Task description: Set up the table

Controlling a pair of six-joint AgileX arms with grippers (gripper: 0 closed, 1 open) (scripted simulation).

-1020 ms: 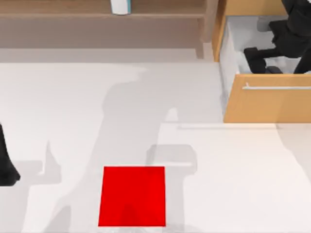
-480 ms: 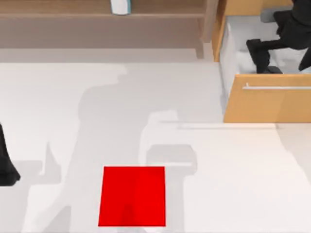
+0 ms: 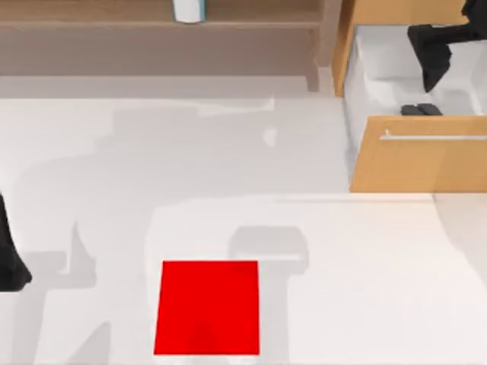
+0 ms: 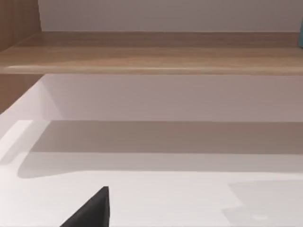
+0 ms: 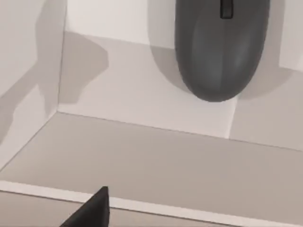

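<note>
Upper right of the top view, my right gripper (image 3: 434,53) hangs over the open light-brown wooden drawer (image 3: 415,156); I cannot tell its finger state. My left arm (image 3: 9,258) sits parked at left edge on the plain white table (image 3: 342,266), near the small red square mat (image 3: 207,307). Right wrist view: a dark grey oval mouse (image 5: 220,52) lies on the drawer's pale floor.

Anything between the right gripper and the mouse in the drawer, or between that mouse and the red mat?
Nothing visible separates the right gripper, above the open drawer, from the mouse. Toward the red mat, the drawer's front panel stands in the way, so a lift over it seems needed. Left gripper parked at the table left.
</note>
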